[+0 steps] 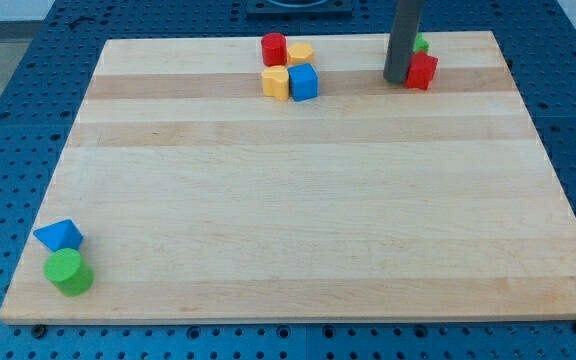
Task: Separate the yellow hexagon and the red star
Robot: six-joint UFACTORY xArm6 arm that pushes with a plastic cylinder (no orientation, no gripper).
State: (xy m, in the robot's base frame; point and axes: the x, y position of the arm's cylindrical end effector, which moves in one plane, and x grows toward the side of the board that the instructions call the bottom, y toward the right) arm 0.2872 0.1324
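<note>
The red star (422, 71) lies near the board's top edge, right of centre. My tip (396, 81) stands just at its left side, touching or almost touching it. The yellow hexagon (301, 53) lies well to the left of the star, in a tight cluster at the top centre, right next to a red cylinder (273, 48). The tip is about a hand's width to the right of that cluster.
A second yellow block (276, 82) and a blue cube (304, 81) sit just below the hexagon. A green block (422, 44) is partly hidden behind the rod above the star. A blue triangle (58, 236) and a green cylinder (69, 273) lie at the bottom left corner of the wooden board (298, 200).
</note>
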